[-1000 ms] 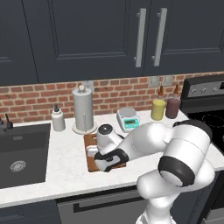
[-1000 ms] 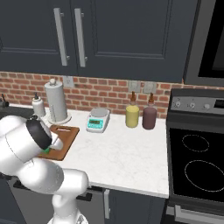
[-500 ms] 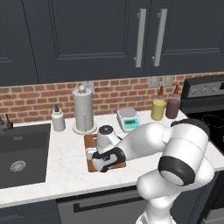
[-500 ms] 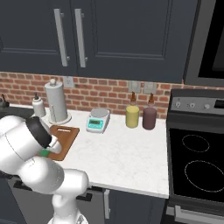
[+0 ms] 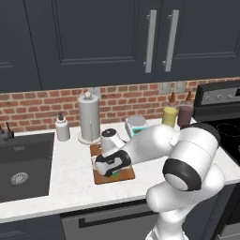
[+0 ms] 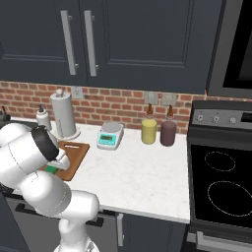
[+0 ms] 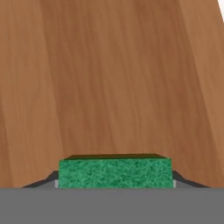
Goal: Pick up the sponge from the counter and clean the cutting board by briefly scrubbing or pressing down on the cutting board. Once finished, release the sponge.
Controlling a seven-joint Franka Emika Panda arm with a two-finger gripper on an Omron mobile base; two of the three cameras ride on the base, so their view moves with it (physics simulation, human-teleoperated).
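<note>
While the arm bends low over the counter (image 5: 70,185), the gripper (image 5: 111,171) sits right over the board (image 5: 125,175), pinching the sponge (image 7: 114,173) between its 2 fingers. From the hand view, the green sponge face fills the gap between the dark tips, with wood grain close behind it. From the right base view, a green sliver of sponge (image 6: 52,170) shows beside the arm at the board's (image 6: 74,156) near end. Whether the sponge touches the wood I cannot tell. Behind the board stand a paper towel roll (image 5: 89,117), a soap bottle (image 5: 62,128) and a scale (image 6: 109,135). 2 bottles (image 6: 149,130) stand near the stove (image 6: 221,192).
</note>
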